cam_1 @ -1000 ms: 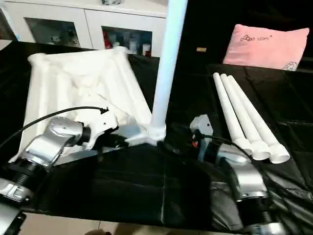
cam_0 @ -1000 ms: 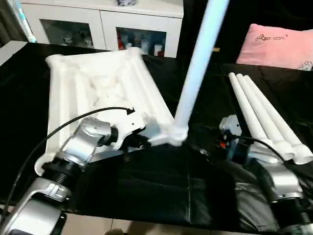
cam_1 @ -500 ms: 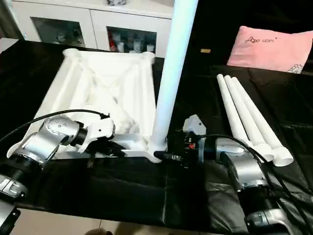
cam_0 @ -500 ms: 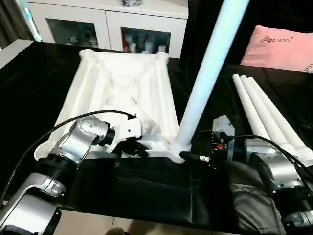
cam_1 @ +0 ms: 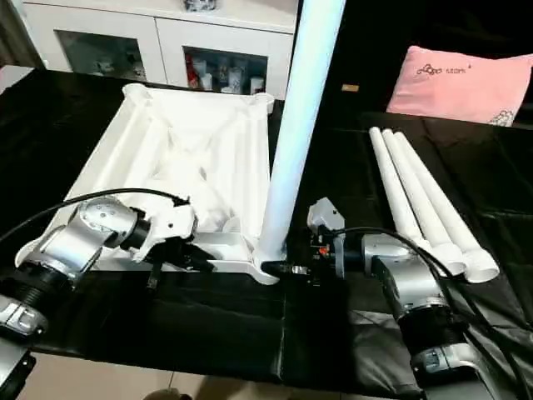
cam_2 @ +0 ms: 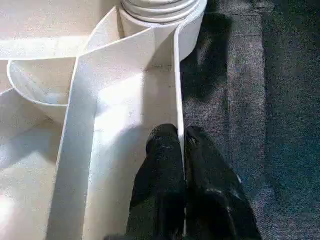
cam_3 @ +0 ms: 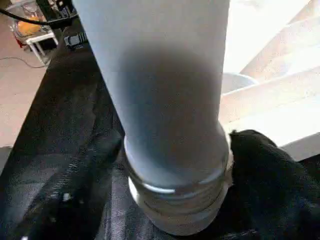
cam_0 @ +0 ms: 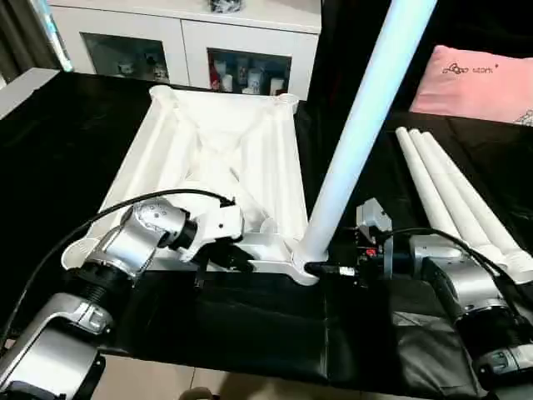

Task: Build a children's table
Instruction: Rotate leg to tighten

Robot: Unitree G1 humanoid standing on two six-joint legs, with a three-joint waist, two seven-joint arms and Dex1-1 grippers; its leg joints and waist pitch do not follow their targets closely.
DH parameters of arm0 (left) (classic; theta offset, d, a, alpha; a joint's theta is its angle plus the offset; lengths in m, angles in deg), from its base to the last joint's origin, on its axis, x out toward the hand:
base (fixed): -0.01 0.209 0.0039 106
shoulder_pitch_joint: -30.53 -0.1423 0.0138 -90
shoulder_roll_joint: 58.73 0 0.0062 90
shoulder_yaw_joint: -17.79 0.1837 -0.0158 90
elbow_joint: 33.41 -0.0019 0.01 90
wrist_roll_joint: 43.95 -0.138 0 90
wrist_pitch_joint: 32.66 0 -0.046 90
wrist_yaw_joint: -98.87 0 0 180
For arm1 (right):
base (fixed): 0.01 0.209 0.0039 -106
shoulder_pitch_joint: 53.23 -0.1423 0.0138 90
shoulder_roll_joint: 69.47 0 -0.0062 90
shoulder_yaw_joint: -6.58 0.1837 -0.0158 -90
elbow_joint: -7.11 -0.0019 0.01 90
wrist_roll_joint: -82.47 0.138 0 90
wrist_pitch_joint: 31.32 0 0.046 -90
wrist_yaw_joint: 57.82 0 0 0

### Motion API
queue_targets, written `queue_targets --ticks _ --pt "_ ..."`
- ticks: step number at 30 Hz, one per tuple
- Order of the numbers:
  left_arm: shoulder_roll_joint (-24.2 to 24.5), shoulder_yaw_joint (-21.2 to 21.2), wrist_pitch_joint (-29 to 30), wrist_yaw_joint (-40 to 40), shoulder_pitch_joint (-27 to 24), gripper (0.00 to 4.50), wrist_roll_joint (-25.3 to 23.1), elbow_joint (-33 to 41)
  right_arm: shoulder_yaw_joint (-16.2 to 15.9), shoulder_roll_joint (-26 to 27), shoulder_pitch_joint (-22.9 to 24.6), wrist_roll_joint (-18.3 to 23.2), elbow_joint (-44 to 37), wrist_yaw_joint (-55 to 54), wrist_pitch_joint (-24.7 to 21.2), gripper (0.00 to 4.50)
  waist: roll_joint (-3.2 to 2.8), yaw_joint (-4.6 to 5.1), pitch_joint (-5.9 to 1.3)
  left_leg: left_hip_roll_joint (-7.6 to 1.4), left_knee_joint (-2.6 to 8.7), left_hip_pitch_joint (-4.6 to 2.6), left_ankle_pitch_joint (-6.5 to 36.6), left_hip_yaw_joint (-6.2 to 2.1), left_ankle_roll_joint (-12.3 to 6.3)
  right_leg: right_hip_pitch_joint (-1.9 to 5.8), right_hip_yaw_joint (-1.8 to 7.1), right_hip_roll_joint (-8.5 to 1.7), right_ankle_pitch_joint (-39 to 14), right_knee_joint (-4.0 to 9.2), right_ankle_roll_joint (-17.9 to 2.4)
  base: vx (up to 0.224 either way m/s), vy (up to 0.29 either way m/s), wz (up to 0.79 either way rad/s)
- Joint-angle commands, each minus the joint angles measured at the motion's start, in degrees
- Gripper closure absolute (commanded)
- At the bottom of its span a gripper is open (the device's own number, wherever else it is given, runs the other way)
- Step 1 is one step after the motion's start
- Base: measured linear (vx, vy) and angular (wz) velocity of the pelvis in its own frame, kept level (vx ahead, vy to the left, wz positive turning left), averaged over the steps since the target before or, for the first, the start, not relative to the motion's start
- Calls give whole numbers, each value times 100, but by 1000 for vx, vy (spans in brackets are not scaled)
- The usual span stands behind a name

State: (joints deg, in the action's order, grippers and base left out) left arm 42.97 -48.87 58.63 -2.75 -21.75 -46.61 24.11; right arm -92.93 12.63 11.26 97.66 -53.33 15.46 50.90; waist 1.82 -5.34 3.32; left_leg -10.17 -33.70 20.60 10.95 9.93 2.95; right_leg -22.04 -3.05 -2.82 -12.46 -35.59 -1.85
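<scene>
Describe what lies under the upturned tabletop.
A black cloth covers the surface under the tabletop and shows around its edges. Whatever lies directly beneath the tabletop is hidden.

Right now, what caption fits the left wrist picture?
Left gripper shut on the tabletop's thin edge wall, beside the socketed leg.

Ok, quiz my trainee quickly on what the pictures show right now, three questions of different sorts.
1. How many loose legs lie on the black cloth?
2. True or false: the left gripper pinches a thin wall of the tabletop.
3. The standing leg sits in: A) the near corner socket on the robot's right, B) a far corner socket, C) the cabinet.

Key: 1. three; 2. true; 3. A
</scene>
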Motion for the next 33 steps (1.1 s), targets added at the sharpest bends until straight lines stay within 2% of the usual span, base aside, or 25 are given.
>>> queue_targets --ticks 1,8,14,15,16,17,20,21,22,25,26,27,29,30,32,33 --pt "-27 206 -114 278 42 450 -105 8 -22 -27 -125 9 4 81 81 105 -10 0 -400 -352 316 -39 400 -66 -434 314 289 -567 179 316 -1506 0 0 0" --pt "-26 226 -132 297 19 450 -114 5 -16 25 -107 -15 98 193 123 162 -18 -5 -396 -356 314 -44 450 -68 -423 303 287 -570 72 323 -1503 0 0 0" --pt "-18 211 -45 266 -25 450 -111 7 -51 47 66 12 -38 223 92 173 -42 -5 -395 -360 321 -53 550 -75 -348 301 289 -571 -36 334 -1490 0 0 0" --pt "-33 189 13 230 -36 450 -99 -7 -58 55 129 28 -96 216 62 173 -72 -3 -392 -358 322 -50 551 -81 -341 297 287 -563 12 328 -1501 0 0 0" --pt "-58 158 105 200 -40 450 -71 -15 -49 67 170 51 -131 203 26 173 -61 -2 -393 -359 323 -54 571 -75 -345 296 288 -563 14 338 -1499 0 0 0" --pt "-90 120 207 162 -43 450 -33 -14 -32 85 216 82 -176 171 -27 173 -82 -10 -398 -357 323 -57 556 -79 -331 304 289 -564 61 322 -1517 0 0 0" --pt "-235 -19 477 -3 -57 450 114 32 34 162 351 111 -287 -133 -313 173 -72 -15 -390 -356 327 -54 573 -76 -322 308 291 -561 95 335 -1539 0 0 0" --pt "-420 -121 677 -257 -69 450 190 79 131 315 407 84 -317 -625 -584 174 -95 -14 -380 -357 335 -58 658 -80 -306 297 289 -563 -20 353 -1537 0 0 0" --pt "-453 -133 712 -304 -70 450 196 85 142 348 414 72 -318 -703 -587 174 -83 1 -376 -357 341 -59 701 -80 -274 300 292 -568 -102 362 -1522 0 0 0" --pt "-814 -266 1123 -877 -41 450 219 107 229 715 451 -66 -323 -1523 -699 174 -77 47 -336 -338 371 -92 1071 -101 -81 277 299 -594 -967 464 -1386 0 0 0" --pt "-985 -328 1311 -1160 -6 450 213 106 270 919 417 -127 -278 -1956 -858 174 -54 76 -315 -331 390 -89 1198 -111 6 276 301 -598 -1320 490 -1297 0 0 0" --pt "-1117 -387 1451 -1391 25 450 209 106 295 1070 388 -154 -251 -2241 -1030 174 -57 104 -303 -323 410 -87 1304 -131 65 277 294 -606 -1669 519 -1180 0 0 0" --pt "-1421 -563 1762 -1878 97 450 256 101 325 1396 344 -217 -208 -2772 -1252 175 -49 156 -285 -312 417 -112 1461 -139 105 231 285 -596 -2104 566 -1055 0 0 0" --pt "-1534 -631 1887 -2036 124 450 281 105 346 1542 327 -246 -184 -2999 -1274 175 -36 197 -290 -306 412 -107 1485 -149 109 234 287 -606 -2270 585 -991 0 0 0" --pt "-1909 -809 2327 -2658 205 450 250 187 451 2152 171 -443 92 -4076 -1234 175 -58 233 -302 -317 412 -95 1382 -143 127 213 308 -609 -2147 572 -977 0 0 0" --pt "-1989 -844 2448 -2807 216 450 236 228 472 2288 121 -503 174 -4346 -1214 175 -49 281 -307 -301 430 -66 1374 -169 147 233 281 -602 -2137 566 -967 0 0 0"
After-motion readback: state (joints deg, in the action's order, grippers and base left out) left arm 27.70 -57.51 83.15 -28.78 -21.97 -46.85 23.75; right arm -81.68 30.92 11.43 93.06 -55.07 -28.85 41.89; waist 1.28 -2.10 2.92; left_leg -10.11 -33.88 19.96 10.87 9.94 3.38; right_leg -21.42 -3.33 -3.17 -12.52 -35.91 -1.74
